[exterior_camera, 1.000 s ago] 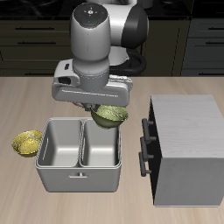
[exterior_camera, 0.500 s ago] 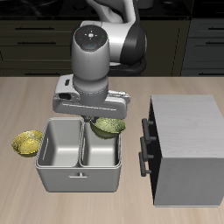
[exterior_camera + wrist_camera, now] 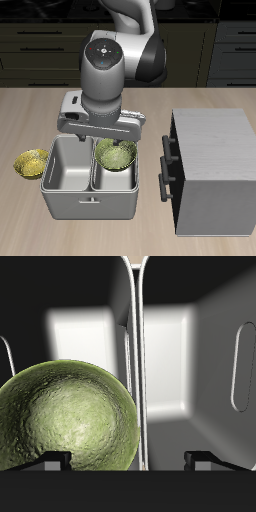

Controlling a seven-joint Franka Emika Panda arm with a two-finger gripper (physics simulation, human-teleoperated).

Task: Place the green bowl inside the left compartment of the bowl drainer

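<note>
The green bowl [image 3: 116,155] sits inside the right compartment of the bowl drainer [image 3: 90,201], the well nearer the grey cabinet. My gripper [image 3: 112,140] hangs directly above it, with the wrist body covering most of the fingers in the exterior view. In the wrist view the green bowl [image 3: 65,418] fills one well beside the drainer's centre wall [image 3: 138,356]. Its rim lies midway between the fingertips [image 3: 57,460], which stand wide apart, so the gripper [image 3: 127,460] is open. The other well holds nothing.
A smaller yellow bowl [image 3: 31,162] rests on the table beside the drainer's far end. A tall grey cabinet [image 3: 212,170] with black handles [image 3: 166,165] stands close to the drainer on the bowl's side.
The arm has come down and moved slightly toward the drainer's middle, carrying the green bowl from above the rim into the well. The fingers now stand apart.
</note>
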